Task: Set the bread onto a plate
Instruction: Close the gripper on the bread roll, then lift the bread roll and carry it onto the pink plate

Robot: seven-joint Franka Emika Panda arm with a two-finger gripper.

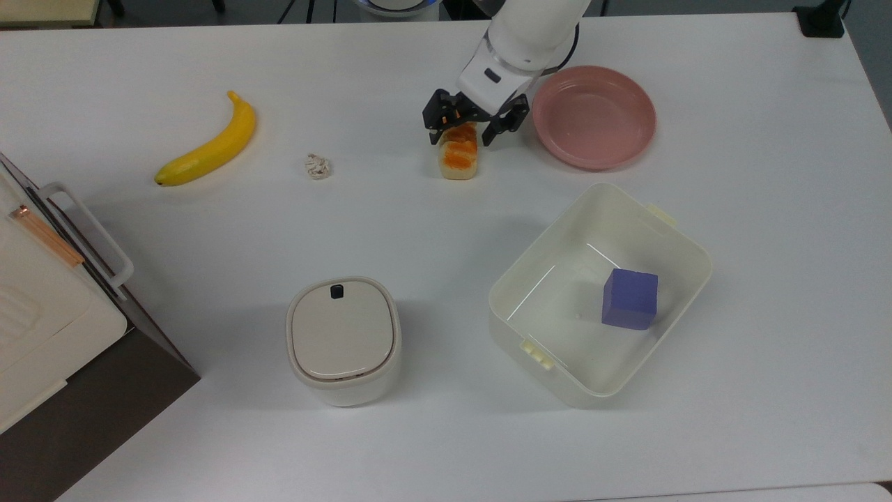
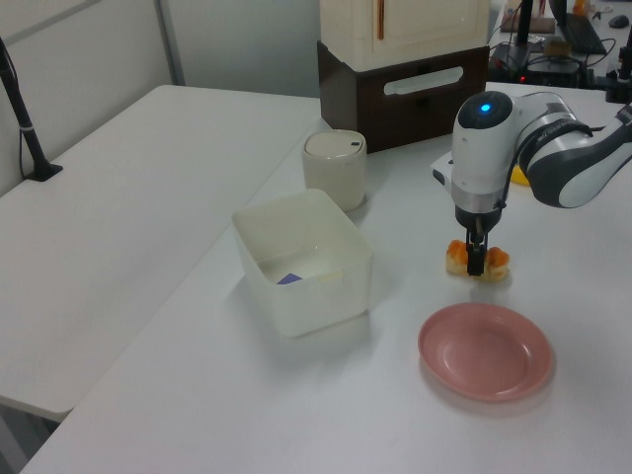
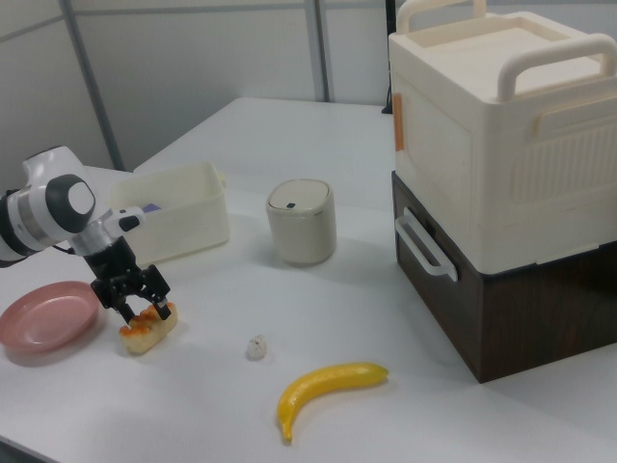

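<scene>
The bread (image 1: 458,157), a small loaf with an orange-brown top and cream sides, lies on the white table to the left of the pink plate (image 1: 594,115) in the top view. My gripper (image 1: 460,137) is open and low over the loaf's far end, one finger on each side. In the left view the gripper (image 2: 476,263) comes down across the middle of the bread (image 2: 497,261), with the plate (image 2: 484,352) nearer the camera. In the right view the gripper (image 3: 136,307) sits on the bread (image 3: 149,329), beside the empty plate (image 3: 43,316).
A yellow banana (image 1: 209,143) and a small crumpled scrap (image 1: 318,166) lie at the top view's left. A cream tub (image 1: 557,254) holding a purple cube (image 1: 630,298) stands in front of the plate. A lidded round bin (image 1: 343,340) and a cream-and-brown cabinet (image 1: 42,328) occupy the front left.
</scene>
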